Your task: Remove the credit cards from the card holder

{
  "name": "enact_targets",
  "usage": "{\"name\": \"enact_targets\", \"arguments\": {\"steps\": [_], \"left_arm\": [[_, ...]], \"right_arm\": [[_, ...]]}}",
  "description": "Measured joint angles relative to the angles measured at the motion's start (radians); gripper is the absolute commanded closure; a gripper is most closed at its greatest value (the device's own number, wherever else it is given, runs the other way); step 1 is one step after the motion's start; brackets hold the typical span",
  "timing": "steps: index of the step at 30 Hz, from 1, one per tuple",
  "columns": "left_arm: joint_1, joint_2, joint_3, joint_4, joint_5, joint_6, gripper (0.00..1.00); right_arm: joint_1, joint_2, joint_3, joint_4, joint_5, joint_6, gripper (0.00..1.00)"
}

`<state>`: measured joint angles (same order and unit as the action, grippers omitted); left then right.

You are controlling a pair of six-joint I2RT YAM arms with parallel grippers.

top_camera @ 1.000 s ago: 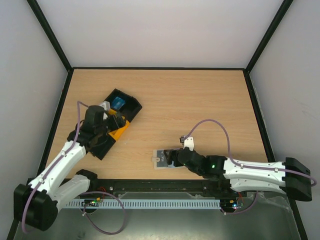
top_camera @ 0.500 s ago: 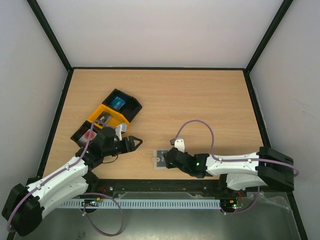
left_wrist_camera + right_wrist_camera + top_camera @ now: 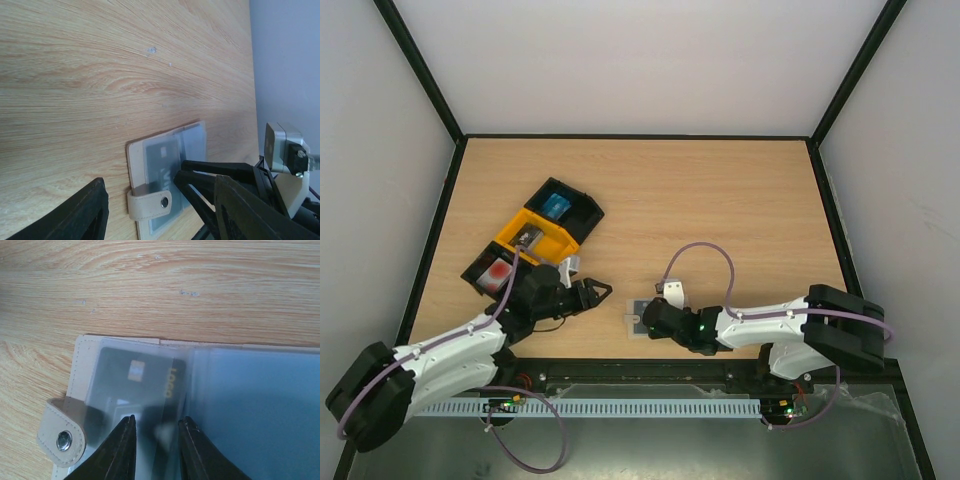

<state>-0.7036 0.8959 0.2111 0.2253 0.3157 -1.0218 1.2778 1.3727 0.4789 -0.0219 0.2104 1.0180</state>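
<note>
Right pincer (image 3: 157, 419) first: its two black fingers (image 3: 122, 450) stand close together with only a narrow slit between them. The tips are down on the frosted clear plastic sleeve (image 3: 150, 357) of the flat, pale blue-grey rectangular card holder (image 3: 637, 320). I cannot tell from my screens whether they pinch the sleeve or merely rest on it.

The holder lies open on the light wooden table (image 3: 720, 220), near the front edge and roughly mid-width, with its cream snap tab (image 3: 60, 437) at the left end. Inside the sleeve I see a dark rectangular credit card (image 3: 135, 375) with a pale chip and gold lettering; the fingertips sit over its near edge.

Left pincer (image 3: 596, 291) hovers just left of the holder, low over the wood, its fingers spread and holding nothing, pointed toward the holder.

Further left and farther back stands a row of black and yellow plastic compartment trays (image 3: 542, 242). A small red flat piece (image 3: 498, 270) lies in the nearest black compartment and a bright blue item (image 3: 557, 205) in the farthest.
</note>
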Motion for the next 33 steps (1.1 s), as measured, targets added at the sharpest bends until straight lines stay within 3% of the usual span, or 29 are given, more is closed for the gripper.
{"name": "enact_targets", "arguments": {"steps": [8, 26, 33], "left_arm": [[-0.021, 0.109, -0.034, 0.133, -0.014, -0.072, 0.43], [-0.118, 0.301, -0.091, 0.476, -0.022, -0.119, 0.26], [-0.161, 0.483, -0.043, 0.595, -0.006, -0.116, 0.26]], "right_arm": [[0.000, 0.000, -0.021, 0.024, 0.006, 0.025, 0.98], [-0.031, -0.133, -0.213, 0.306, -0.011, 0.135, 0.98], [-0.041, -0.168, -0.206, 0.290, -0.042, 0.112, 0.85]]}}
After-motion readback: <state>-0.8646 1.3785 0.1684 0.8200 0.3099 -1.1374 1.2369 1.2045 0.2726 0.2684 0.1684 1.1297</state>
